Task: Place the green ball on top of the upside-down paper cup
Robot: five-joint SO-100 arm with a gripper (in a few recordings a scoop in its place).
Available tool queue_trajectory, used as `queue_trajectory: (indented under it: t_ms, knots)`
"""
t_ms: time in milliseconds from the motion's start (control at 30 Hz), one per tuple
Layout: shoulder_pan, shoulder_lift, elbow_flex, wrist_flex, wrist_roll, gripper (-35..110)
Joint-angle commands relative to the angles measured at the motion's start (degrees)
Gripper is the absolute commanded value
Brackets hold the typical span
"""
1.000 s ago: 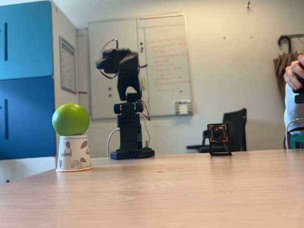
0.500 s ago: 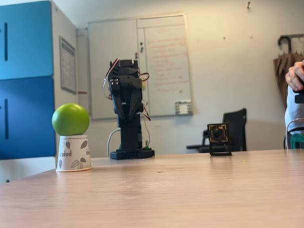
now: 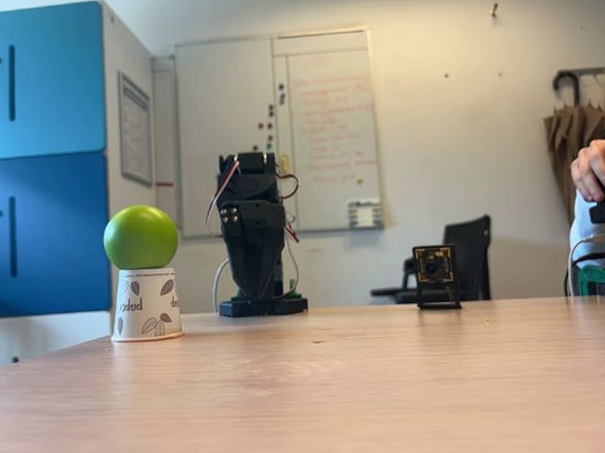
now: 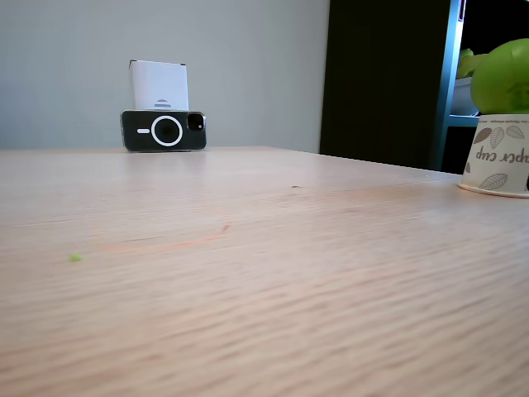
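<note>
The green ball rests on top of the upside-down paper cup, a white cup with dark leaf prints, at the left of the table. In the other fixed view the ball and the cup sit at the right edge, partly cut off. The black arm stands folded down over its base at the back centre, well to the right of the cup. Its gripper points downward in front of the base, black against black, with nothing visibly in it. Its jaws are shut.
A small camera stands on the table's far edge right of the arm. A blue cabinet is behind the cup. A phone leans against a white box at the far table edge. The wooden table stretches bare in front.
The arm has folded from a raised pose, swinging its head down toward its base. The ball and the cup have stayed in place.
</note>
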Motion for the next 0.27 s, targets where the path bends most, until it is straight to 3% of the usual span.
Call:
queue_trajectory:
  t_ms: [0,233]
  knots:
    - [0.79,2.81,2.11,-0.53,-0.35,0]
    - [1.14,2.81,4.48,-0.26,-0.35,0]
